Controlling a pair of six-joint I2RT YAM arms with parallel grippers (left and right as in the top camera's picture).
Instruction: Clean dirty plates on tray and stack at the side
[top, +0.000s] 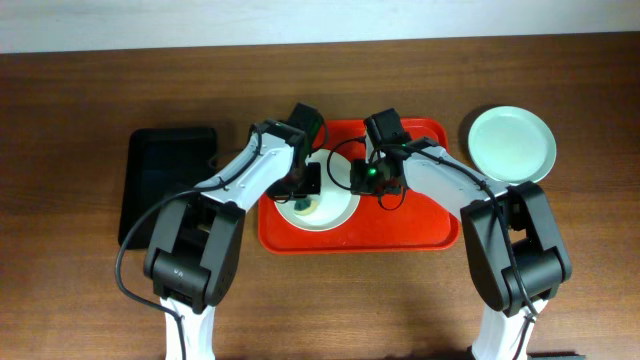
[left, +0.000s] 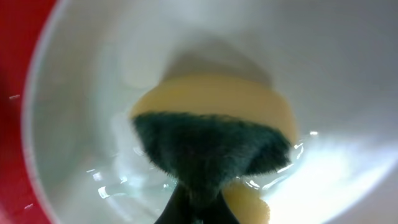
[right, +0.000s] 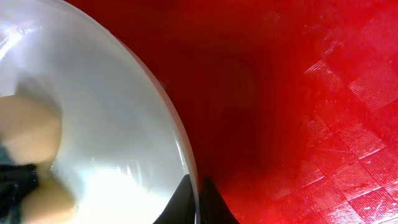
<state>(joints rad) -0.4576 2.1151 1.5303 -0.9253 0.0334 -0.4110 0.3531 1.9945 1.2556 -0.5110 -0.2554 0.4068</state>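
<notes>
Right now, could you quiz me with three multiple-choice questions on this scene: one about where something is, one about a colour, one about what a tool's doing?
1. The round pale-mint plate off the red rectangular plastic tray lies: A left of it; B right of it; C under it.
2. The smaller plastic tray is: A black; B blue; C white.
3. The right tool is: A open in air; B shut on the round white plate at its rim; C holding a cup.
Answers: B, overhead shows it to the right; A, plainly black; B, it pinches the rim.
</notes>
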